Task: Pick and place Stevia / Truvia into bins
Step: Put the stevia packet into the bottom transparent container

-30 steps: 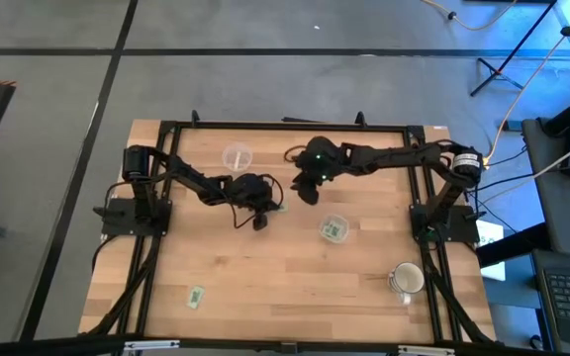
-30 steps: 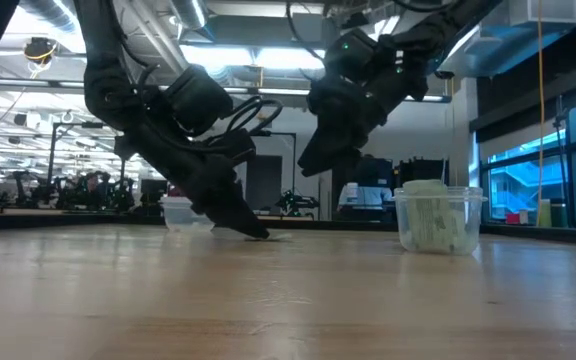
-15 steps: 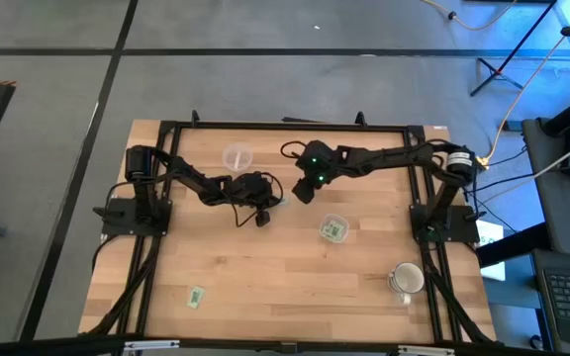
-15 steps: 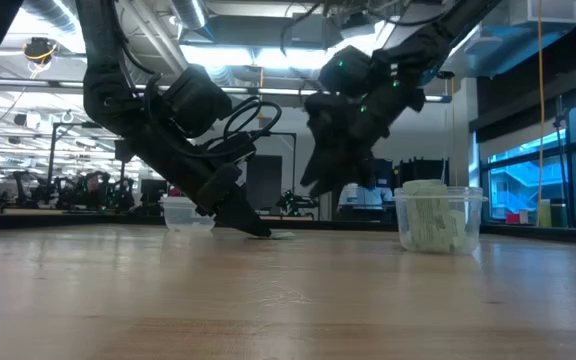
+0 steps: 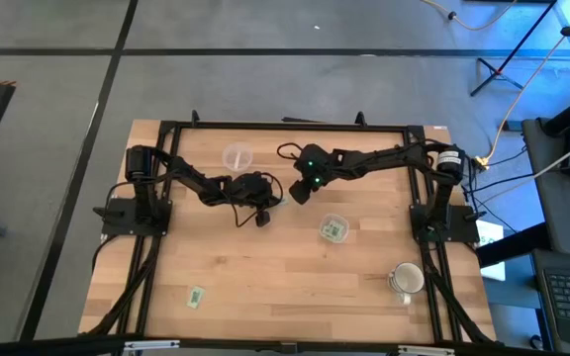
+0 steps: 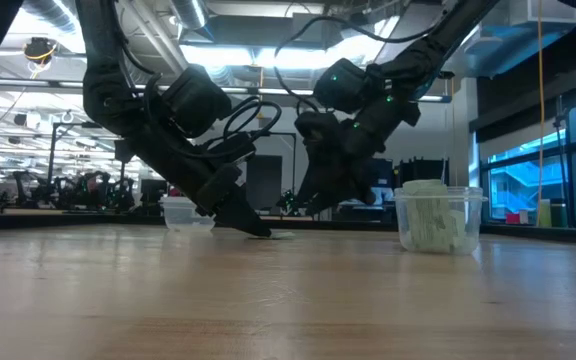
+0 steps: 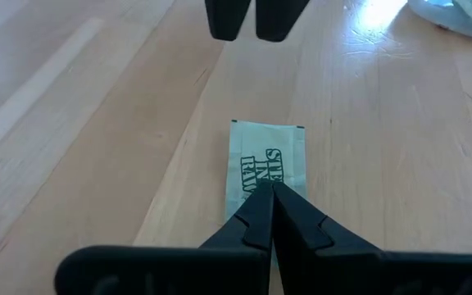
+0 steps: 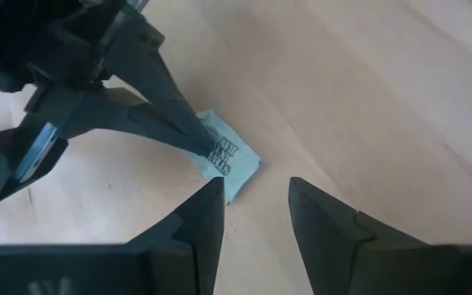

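A: Left pincer (image 7: 267, 190) is closed, pinning the sweetener packet (image 7: 266, 160) flat on the surface (image 7: 97, 123).
B: Right pincer (image 8: 256, 201), open above it, should straddle the free edge squarely.

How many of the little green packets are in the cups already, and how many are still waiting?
Done: one clear cup already holds several packets; the exact count can't be read. The other cup looks empty.
In hand: the left claw is shut, tips on a packet lying flat on the table, and the right claw hangs open just above it.
Left: that packet, plus one near the table's front edge.
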Available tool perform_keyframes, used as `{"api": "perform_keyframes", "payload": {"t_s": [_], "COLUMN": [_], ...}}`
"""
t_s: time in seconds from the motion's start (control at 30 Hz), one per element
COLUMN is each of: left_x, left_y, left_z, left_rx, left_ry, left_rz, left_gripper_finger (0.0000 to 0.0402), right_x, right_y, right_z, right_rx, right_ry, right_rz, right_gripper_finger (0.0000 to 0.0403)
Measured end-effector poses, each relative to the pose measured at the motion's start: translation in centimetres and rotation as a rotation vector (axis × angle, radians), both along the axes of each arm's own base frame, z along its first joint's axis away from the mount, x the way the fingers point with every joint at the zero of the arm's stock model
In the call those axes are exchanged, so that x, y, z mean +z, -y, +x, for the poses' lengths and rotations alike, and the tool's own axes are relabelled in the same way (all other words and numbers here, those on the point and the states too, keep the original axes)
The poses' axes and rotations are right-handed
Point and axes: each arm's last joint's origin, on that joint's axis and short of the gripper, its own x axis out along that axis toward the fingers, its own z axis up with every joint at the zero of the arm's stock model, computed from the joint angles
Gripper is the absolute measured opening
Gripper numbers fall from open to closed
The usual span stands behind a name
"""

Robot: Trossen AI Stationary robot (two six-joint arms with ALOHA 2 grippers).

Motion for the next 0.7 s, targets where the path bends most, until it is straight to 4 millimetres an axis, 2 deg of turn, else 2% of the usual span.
{"api": "perform_keyframes", "payload": {"t_s": [0.53, 0.7], "left_x": [0.27, 0.28], "left_y": [-0.28, -0.28], "left_z": [0.15, 0.16], "left_rx": [0.073, 0.073], "left_ry": [0.037, 0.038], "left_rz": [0.026, 0.026], "left_gripper_finger": [0.0002, 0.0001], "right_x": [0.03, 0.40], "right_y": [0.36, 0.44], "right_z": [-0.04, 0.37], "right_rx": [-0.032, 0.034], "right_ry": [-0.003, 0.055], "right_rz": [-0.026, -0.100], "right_gripper_finger": [0.0142, 0.0142]}}
